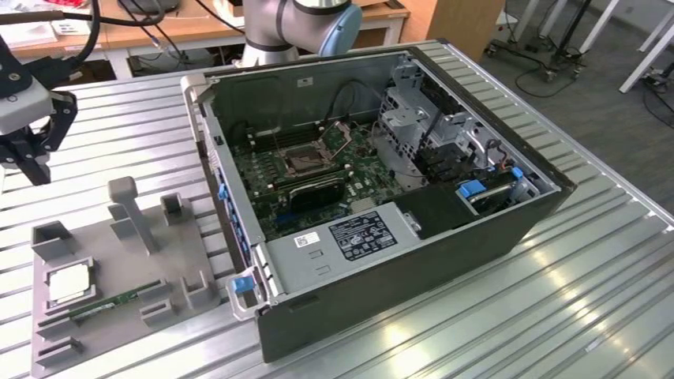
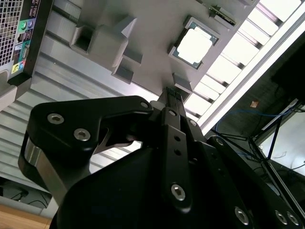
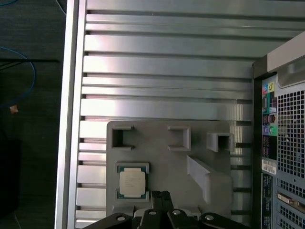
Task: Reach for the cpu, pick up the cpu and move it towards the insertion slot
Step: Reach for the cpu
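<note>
The cpu (image 1: 69,282) lies flat in a recess of the grey holder plate (image 1: 110,257) at the exterior view's left, its silvery face up. Both wrist views show the cpu (image 3: 132,182) (image 2: 195,46) on that plate. My gripper (image 1: 37,175) hangs above the table beyond the plate, well apart from the chip, its black fingers shut together on nothing. The gripper (image 3: 161,194) only looks close beside the chip in the first wrist view. The insertion slot (image 1: 306,160) is the square metal-framed socket on the green board inside the open computer case.
The open computer case (image 1: 526,207) stands on the ribbed metal table (image 1: 589,260) right of the holder plate. A green memory stick (image 1: 106,304) lies on the plate near the chip. Upright grey posts (image 1: 132,212) rise from the plate. The table's edge (image 3: 71,119) is near.
</note>
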Tool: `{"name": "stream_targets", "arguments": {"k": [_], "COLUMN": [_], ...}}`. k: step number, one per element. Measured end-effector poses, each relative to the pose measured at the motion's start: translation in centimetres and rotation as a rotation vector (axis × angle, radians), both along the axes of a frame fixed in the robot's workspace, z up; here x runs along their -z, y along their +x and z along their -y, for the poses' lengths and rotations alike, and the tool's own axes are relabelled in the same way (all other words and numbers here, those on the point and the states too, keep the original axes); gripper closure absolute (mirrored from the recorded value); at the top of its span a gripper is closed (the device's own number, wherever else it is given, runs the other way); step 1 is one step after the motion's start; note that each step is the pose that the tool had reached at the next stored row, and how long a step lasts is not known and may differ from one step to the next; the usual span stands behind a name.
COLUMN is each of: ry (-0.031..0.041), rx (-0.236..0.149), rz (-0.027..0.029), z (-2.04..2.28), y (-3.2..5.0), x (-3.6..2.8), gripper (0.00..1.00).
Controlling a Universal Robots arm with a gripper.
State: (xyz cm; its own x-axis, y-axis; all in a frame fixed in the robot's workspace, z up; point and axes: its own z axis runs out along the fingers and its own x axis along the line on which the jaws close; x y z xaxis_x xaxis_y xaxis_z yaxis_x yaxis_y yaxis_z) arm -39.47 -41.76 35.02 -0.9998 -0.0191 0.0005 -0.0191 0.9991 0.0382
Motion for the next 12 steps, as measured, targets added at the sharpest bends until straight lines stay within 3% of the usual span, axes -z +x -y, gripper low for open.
{"name": "stream_targets", "arguments": {"k": [7, 12], "ry": [0.0, -0.0001], "rx": [0.0, 0.0], "rz": [0.0, 0.0], "z": [0.0, 0.0], "y": [0.01, 0.0], "x": [0.56, 0.61], "gripper": [0.89, 0.89]}}
